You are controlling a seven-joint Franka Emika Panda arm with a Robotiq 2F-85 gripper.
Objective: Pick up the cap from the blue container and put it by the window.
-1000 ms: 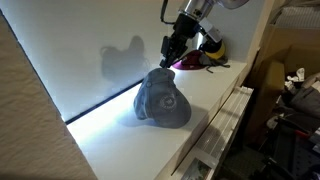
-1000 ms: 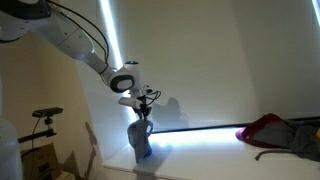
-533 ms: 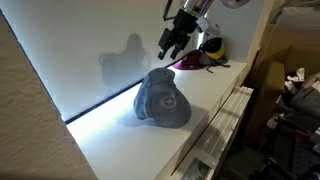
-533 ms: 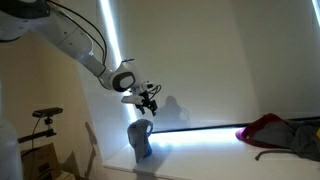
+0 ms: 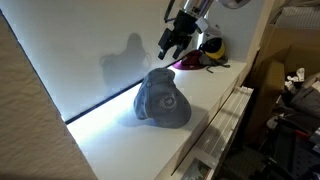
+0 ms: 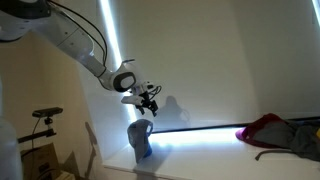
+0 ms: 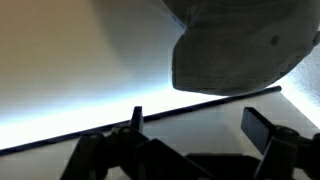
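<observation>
Cap: the grey-blue cap (image 5: 163,100) (image 6: 140,138) (image 7: 245,45) sits on the white ledge (image 5: 120,145), its pale round logo facing the room in an exterior view.
Pincer: the gripper (image 5: 172,42) (image 6: 150,102) (image 7: 200,125) hangs in the air above the cap and clear of it. Its jaws are spread wide with nothing between them. In the wrist view the two dark fingers (image 7: 265,125) stand apart below the cap's rounded crown.
Window: the window (image 5: 85,55) (image 6: 210,60) rises just behind the cap. Its glowing bottom strip (image 5: 100,108) (image 6: 200,129) runs past the cap's base.
Arm: the white arm (image 6: 75,45) reaches in from well above the cap.
Other caps: a purple cap (image 5: 196,61) and a yellow-and-black one (image 5: 212,45) lie farther along the ledge, well apart from the cap.
</observation>
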